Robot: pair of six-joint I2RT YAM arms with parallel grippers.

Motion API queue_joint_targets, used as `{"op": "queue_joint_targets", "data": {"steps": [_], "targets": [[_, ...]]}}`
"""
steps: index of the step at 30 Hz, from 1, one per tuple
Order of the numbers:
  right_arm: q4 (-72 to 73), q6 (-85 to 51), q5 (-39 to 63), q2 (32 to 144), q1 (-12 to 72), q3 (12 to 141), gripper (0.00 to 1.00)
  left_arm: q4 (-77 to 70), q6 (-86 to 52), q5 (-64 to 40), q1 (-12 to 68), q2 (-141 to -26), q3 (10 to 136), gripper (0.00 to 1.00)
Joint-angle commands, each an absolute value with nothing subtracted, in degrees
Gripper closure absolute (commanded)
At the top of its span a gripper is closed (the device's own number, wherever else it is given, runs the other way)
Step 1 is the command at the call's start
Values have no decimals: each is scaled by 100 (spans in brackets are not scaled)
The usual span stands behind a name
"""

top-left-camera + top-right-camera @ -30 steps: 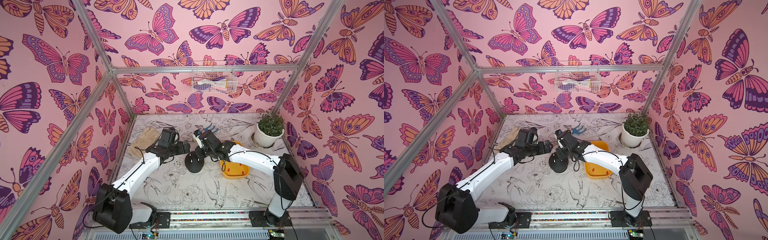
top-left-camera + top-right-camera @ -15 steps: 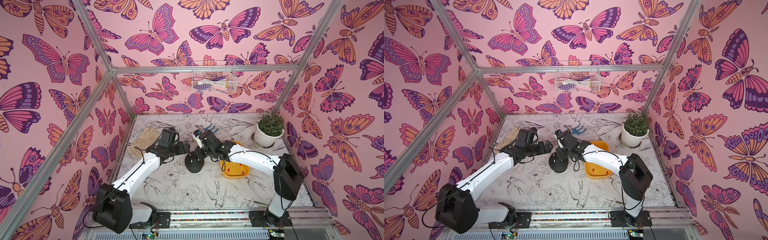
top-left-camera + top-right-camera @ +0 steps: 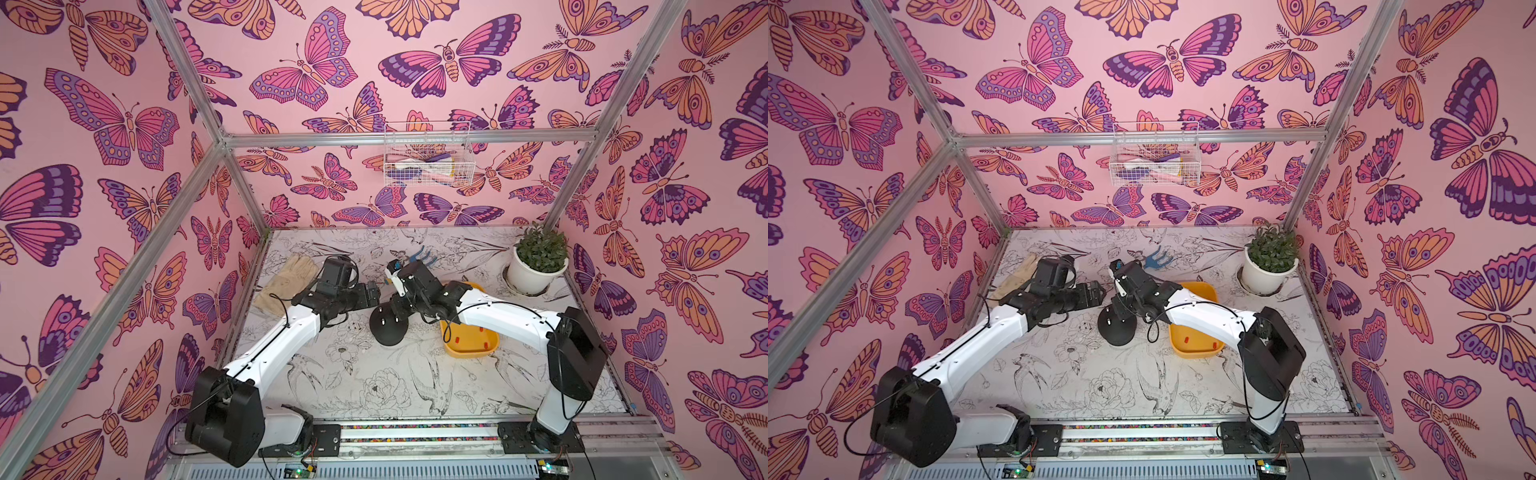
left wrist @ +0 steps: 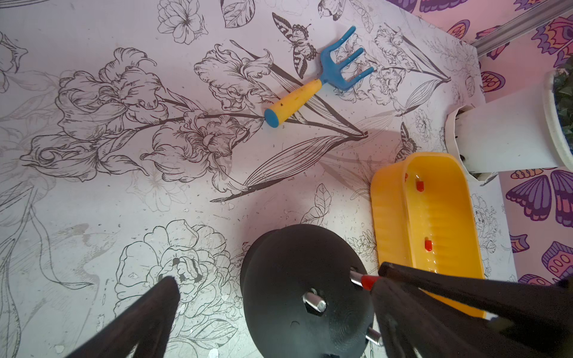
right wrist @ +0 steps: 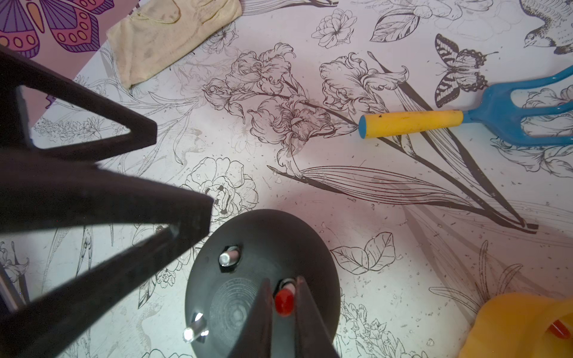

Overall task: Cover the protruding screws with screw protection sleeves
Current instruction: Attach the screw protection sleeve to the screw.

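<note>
At the centre, right gripper clenched on one red sleeve, thin black fingers pinching it from both sides. Sleeve in line with one of the four protruding screws, mouth at the stud's tip, bare silvery thread showing between sleeve and base; how far on, impossible to tell. Other three studs uncovered, sticking out of the top of the black dome.

Close by, left gripper released, fingers spread wide with nothing between them, near the dome's edge on the side away from the tray.

Just beside the dome, partly under the right arm in both top views, yellow tray with a few spare red sleeves lying loose inside.

Farther out on the flower-printed table: blue hand rake with a yellow handle, lying flat beyond the dome; beige glove beyond the left arm; potted plant in a white pot in the far corner past the tray. On the back wall, white wire basket.
</note>
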State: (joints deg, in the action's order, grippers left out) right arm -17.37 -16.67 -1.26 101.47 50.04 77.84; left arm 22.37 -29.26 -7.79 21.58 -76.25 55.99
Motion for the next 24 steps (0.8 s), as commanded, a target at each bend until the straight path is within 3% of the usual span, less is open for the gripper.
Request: {"op": "queue_joint_targets", "data": {"steps": [1,24], "targets": [[-1813,-1729,-152,10182,5062,7942,82,2193,-2961,-860,2109,-7638,5502,0],[-1802,-1689,-230,10047,5062,7979,74,2190,-2959,-844,2109,-7613,5502,0]]}}
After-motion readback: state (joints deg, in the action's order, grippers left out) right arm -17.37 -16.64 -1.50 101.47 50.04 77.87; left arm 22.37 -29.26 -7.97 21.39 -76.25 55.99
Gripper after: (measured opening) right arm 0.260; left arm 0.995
